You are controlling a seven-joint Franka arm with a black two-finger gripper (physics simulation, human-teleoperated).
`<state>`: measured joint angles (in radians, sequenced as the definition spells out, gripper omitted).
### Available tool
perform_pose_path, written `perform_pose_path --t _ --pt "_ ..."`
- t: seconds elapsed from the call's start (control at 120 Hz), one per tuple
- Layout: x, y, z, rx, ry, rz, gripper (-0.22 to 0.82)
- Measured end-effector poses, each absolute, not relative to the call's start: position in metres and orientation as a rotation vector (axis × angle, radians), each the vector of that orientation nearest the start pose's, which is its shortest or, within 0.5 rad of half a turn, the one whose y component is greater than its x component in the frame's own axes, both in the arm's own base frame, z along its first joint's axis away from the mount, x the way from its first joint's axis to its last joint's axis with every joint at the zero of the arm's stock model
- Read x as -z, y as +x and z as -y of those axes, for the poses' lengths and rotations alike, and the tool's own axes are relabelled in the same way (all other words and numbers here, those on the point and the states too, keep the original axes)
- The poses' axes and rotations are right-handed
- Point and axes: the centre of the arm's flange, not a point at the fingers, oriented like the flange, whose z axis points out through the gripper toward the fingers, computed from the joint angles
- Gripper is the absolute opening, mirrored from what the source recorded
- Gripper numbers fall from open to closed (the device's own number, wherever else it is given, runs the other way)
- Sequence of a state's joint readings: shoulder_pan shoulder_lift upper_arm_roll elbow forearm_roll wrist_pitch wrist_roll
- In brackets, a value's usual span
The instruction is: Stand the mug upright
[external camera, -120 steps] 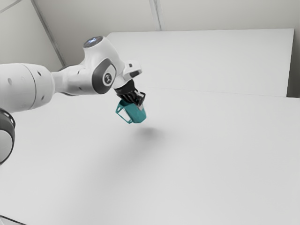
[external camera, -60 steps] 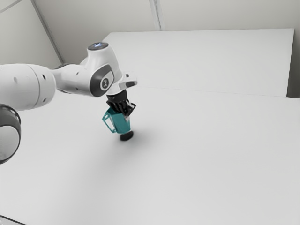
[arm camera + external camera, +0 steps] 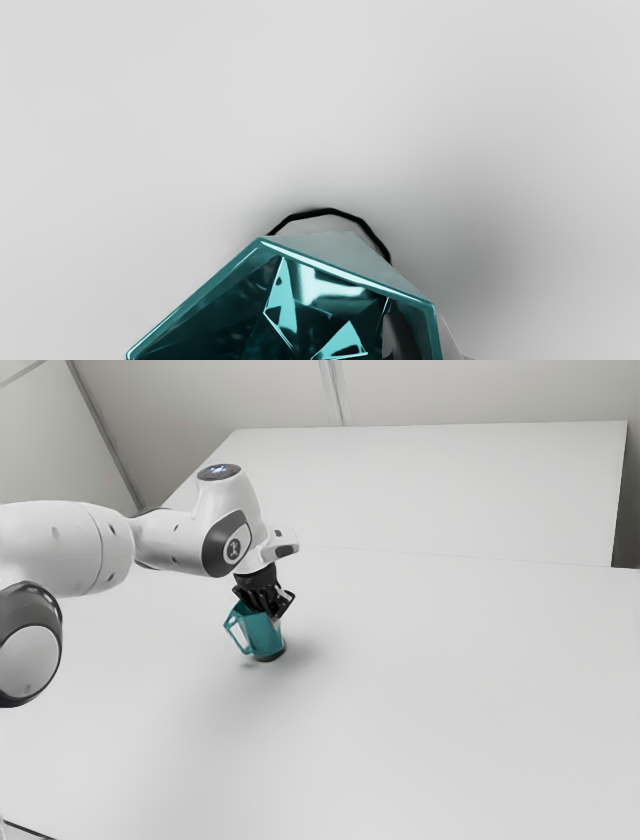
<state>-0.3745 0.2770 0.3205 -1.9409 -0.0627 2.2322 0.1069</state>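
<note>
The teal, faceted mug is close to upright, with a slight lean, its opening upward and its handle toward the exterior view's left. A dark patch is at its bottom, low over the table; whether it touches the surface I cannot tell. My gripper is at the mug's rim, pointing down. In the wrist view, I look into the opening of the mug, and my gripper is shut on its wall, one finger inside and the other outside. Part of the mug's near side is cut off there.
The white table stretches around the mug on all sides. A pale wall panel stands beyond it, and a dark cable runs at the exterior view's lower left corner.
My hand has come down and toward the exterior view's left with the mug, then slightly back right. The mug has turned from a strong tilt to nearly upright, and its bottom is lower.
</note>
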Motion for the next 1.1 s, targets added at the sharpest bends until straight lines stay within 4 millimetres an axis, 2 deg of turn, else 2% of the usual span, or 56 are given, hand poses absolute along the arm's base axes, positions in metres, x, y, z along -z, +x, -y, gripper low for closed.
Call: perform_pose_path --t 0.092,0.3,0.392,0.5,0.633,0.825,1.1 --pt "-0.350 0.610 0.044 0.043 -3.102 -0.202 -0.16" --pt "-0.350 0.609 0.043 0.044 -3.113 -0.196 0.27" --pt "-0.355 0.610 0.043 0.056 -3.110 -0.205 0.39" --pt "-0.366 0.609 0.044 0.084 -3.111 -0.218 0.48" --pt "-0.402 0.605 0.047 0.169 -3.108 -0.252 0.54" --pt "-0.467 0.607 0.032 0.252 -3.088 -0.250 0.58" --pt "-0.571 0.606 0.020 0.281 -2.981 -0.273 0.60"
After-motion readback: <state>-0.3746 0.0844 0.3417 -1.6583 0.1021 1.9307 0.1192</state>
